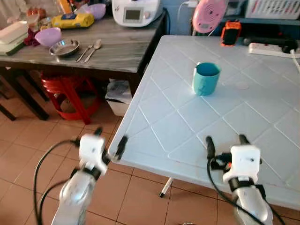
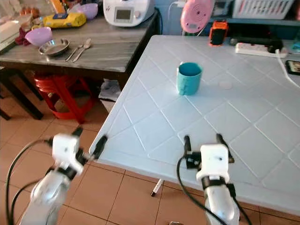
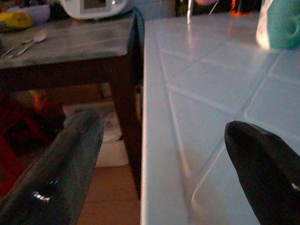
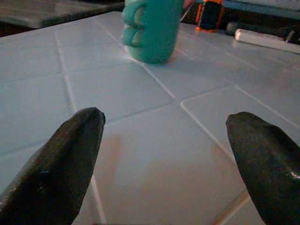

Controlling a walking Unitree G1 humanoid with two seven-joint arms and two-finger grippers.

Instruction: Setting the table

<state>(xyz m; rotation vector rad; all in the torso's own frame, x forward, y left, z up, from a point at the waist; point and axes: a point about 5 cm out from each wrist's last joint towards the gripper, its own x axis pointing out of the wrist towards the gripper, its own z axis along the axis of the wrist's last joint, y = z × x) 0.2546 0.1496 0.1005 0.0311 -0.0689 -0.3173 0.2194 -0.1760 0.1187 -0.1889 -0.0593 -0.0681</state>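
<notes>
At table (image 1: 154, 126) edge, left gripper (image 1: 109, 143) spread.

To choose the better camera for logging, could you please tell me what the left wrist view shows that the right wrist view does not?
Left wrist: the wooden table with spoons and a white appliance, plus floor beside the white table. Right wrist: an orange device and a power strip beyond the mug. Both: the mug on the white table, each seen past its own open tool, left tool and right tool.
</notes>
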